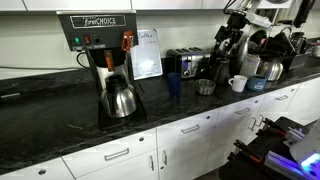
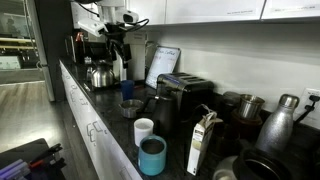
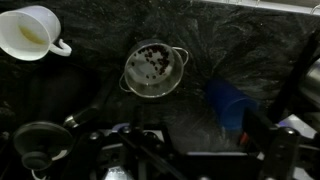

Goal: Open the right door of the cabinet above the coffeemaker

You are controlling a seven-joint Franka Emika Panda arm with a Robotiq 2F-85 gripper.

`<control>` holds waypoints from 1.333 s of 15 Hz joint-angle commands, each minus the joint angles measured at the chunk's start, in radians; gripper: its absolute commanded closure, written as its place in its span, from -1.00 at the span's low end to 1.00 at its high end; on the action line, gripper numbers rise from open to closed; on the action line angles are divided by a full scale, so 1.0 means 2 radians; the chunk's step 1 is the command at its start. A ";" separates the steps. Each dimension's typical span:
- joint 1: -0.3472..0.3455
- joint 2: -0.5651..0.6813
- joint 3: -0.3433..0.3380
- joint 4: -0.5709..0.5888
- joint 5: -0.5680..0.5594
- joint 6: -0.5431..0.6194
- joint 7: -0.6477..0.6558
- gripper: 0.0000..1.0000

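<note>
The coffeemaker (image 1: 100,55) stands at the left of the dark counter with its steel carafe (image 1: 119,98) on the plate; it also shows far down the counter in an exterior view (image 2: 88,58). Only the lower edge of the white wall cabinet (image 1: 105,4) shows above it, and its doors look shut. My gripper (image 1: 228,42) hangs high over the counter's right part, far from the cabinet, and also shows in an exterior view (image 2: 120,45). In the wrist view the gripper (image 3: 198,135) looks open and empty above the counter.
Below the gripper are a white mug (image 3: 30,32), a small steel bowl (image 3: 155,68) and a blue cup (image 3: 232,100). A paper sign (image 1: 146,52), a chrome toaster (image 1: 186,62) and a cluster of steel pots and jugs (image 1: 262,62) line the counter. White base cabinets (image 1: 190,140) lie below.
</note>
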 commanded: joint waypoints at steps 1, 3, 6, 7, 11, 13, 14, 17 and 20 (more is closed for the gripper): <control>-0.002 -0.001 0.007 0.001 0.003 0.000 -0.001 -1.00; -0.002 -0.001 0.008 0.001 0.003 0.001 -0.001 -1.00; -0.002 -0.001 0.007 0.001 0.003 0.002 -0.001 -1.00; -0.002 -0.001 0.007 0.001 0.003 0.002 -0.001 -1.00; 0.024 -0.007 0.018 0.029 0.035 0.038 0.000 -1.00; 0.048 -0.005 0.029 0.053 0.061 0.060 -0.004 -1.00; 0.061 -0.001 0.035 0.066 0.071 0.070 -0.007 -1.00; 0.097 0.011 0.041 0.083 0.104 0.115 -0.025 -1.00; 0.092 0.002 0.050 0.077 0.090 0.106 -0.005 -1.00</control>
